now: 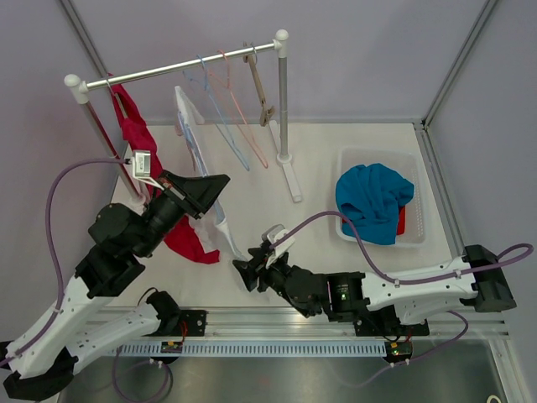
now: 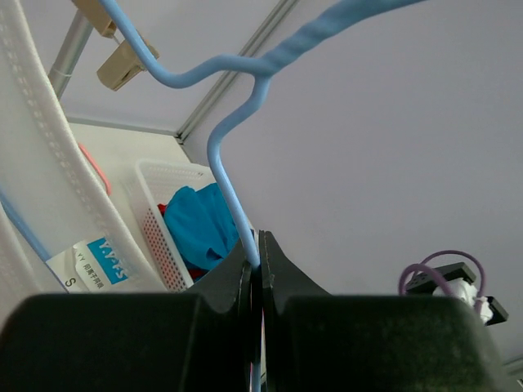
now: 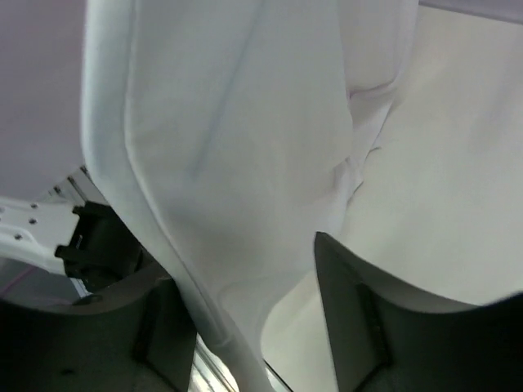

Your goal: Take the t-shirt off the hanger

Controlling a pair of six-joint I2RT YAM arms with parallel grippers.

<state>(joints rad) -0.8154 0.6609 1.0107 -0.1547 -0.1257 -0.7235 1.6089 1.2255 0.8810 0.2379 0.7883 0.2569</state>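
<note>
- White t-shirt point(image 1: 220, 228) hangs in the air from the blue hanger, its lower end reaching down to the right gripper.
- Right arm lies low along the near edge, stretched leftward, with its wrist turned toward the fabric.
- Right gripper point(image 1: 242, 274) stands wide apart. The wrist view shows a fold of the white cloth running between its fingers point(image 3: 359, 318), and neither finger is pressed onto it.
- Left arm rises from its base at the near-left corner, elbow bent, forearm angled up and to the right.
- Left gripper point(image 1: 220, 185) is pinched tight on a shoulder wire of the blue hanger point(image 2: 219, 163) that carries the shirt, jaws meeting around the wire just below the bend.
- Beside that grip, the shirt's ribbed collar point(image 2: 49, 163) and a blue-printed label point(image 2: 96, 261) fill the left of the wrist view.
- Red garment point(image 1: 134, 126) hangs at the left end of the rack, behind the left arm, its tail showing under the forearm.
- Upper part of the t-shirt reaches up close to the rail point(image 1: 180, 67). Whether the hanger's hook sits on the rail cannot be told.
- Farther right along the rail hang a bare light-blue hanger point(image 1: 220, 113), a pink hanger point(image 1: 243, 117) and a wooden clip hanger point(image 1: 262, 88).
- White basket point(image 1: 419, 164) sits on the far-right side of the table, holding a blue cloth point(image 1: 373, 197), well apart from both grippers.
</note>
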